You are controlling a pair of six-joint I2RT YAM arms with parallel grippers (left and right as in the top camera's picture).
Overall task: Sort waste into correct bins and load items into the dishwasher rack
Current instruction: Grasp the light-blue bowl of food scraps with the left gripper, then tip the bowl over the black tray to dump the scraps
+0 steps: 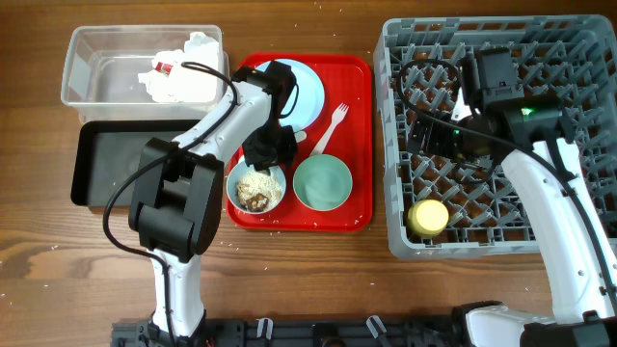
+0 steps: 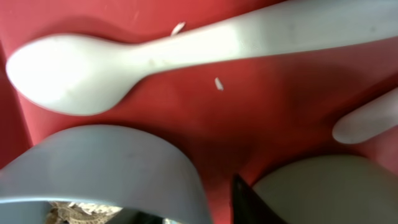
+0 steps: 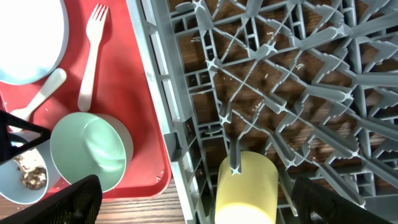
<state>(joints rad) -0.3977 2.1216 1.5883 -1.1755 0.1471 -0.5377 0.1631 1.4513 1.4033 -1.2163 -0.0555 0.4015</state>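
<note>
My left gripper hangs low over the red tray and is closing, its fingers straddling the rim of the pale blue bowl that holds beige food scraps. A gap shows between the outer finger and the bowl wall. The empty blue-green bowl sits beside it. The white spoon, the fork and the blue plate lie on the same tray. My right gripper is wide open over the grey rack, behind the yellow cup standing in it.
The clear tub at back left holds white napkins and a red wrapper. The black tray lies in front of it. The red tray sits between these bins and the rack. Crumbs lie on the red tray.
</note>
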